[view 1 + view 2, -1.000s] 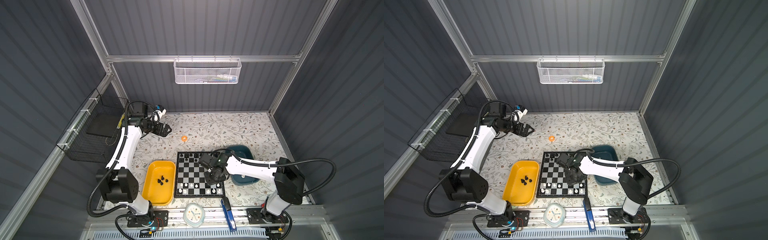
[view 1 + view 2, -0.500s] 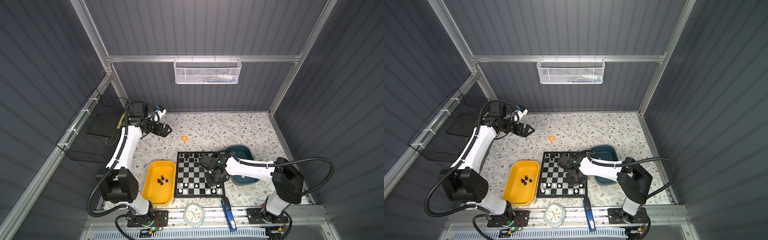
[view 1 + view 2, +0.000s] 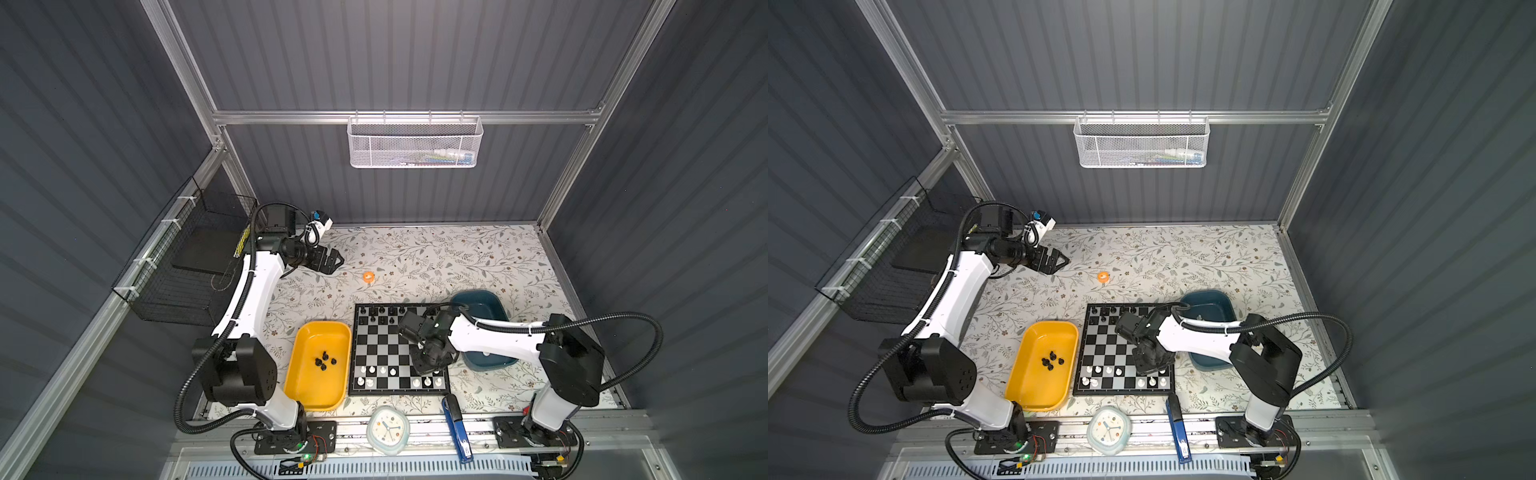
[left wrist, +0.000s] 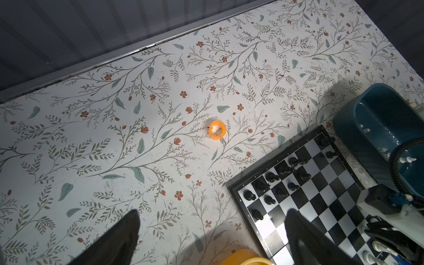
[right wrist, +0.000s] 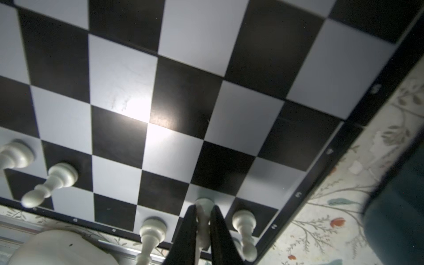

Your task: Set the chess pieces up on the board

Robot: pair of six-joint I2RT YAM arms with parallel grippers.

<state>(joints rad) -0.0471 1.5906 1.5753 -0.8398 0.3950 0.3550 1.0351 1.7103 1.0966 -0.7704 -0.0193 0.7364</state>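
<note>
my right gripper [image 5: 203, 207] clamped on one white pawn [image 5: 203, 223], at a light square by the board's [image 3: 376, 345] near right corner. my left gripper [image 3: 335, 262] spread wide, empty, over the mat [image 3: 436, 257]. four black men [image 3: 325, 360] in one yellow tray [image 3: 303, 390].

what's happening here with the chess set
The right gripper is shut on a white piece set on the board, among the white pieces along the near edge. Black pieces line the far side; a few more lie in the yellow tray. The left gripper hangs open above the table, holding nothing.
</note>
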